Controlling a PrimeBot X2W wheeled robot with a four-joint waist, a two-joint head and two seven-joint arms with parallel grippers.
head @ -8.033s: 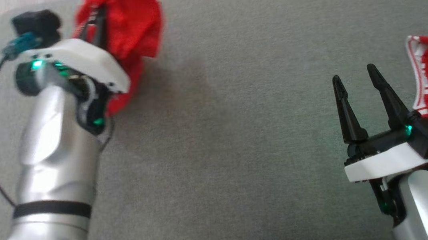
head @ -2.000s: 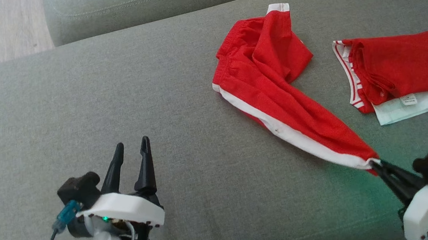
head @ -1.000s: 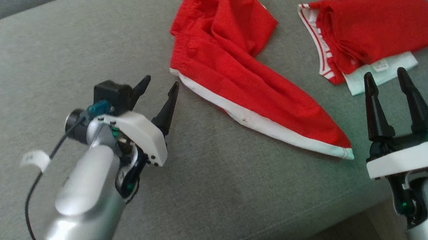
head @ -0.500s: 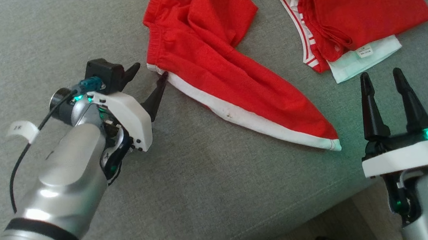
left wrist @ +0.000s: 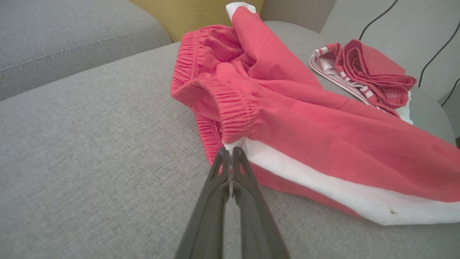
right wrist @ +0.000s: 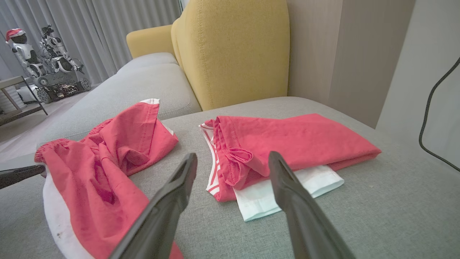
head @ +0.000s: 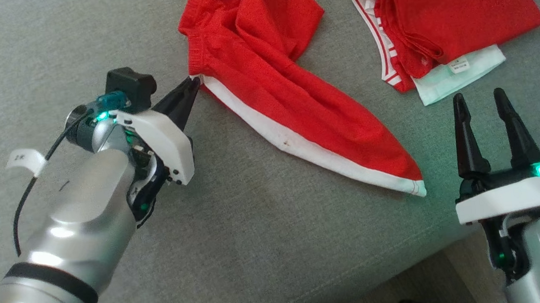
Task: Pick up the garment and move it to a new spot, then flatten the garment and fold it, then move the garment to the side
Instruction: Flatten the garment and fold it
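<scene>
On the grey woven sofa seat (head: 259, 234), crumpled red fabric shorts with a white side stripe (head: 289, 93); left hand (head: 193, 81) pressed together, pinching the waistband corner, likely for pulling flat; right hand (head: 477, 95) spread, near the leg hem without touching, probably awaiting that end.

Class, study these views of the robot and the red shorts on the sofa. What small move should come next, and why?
Probably lift the left tool slightly and draw it toward the robot's left. It is shut on a waistband corner of the shorts, which lie bunched with one leg folded over, so a gentle pull should start spreading them. The right tool hangs open, holding nothing.
</scene>
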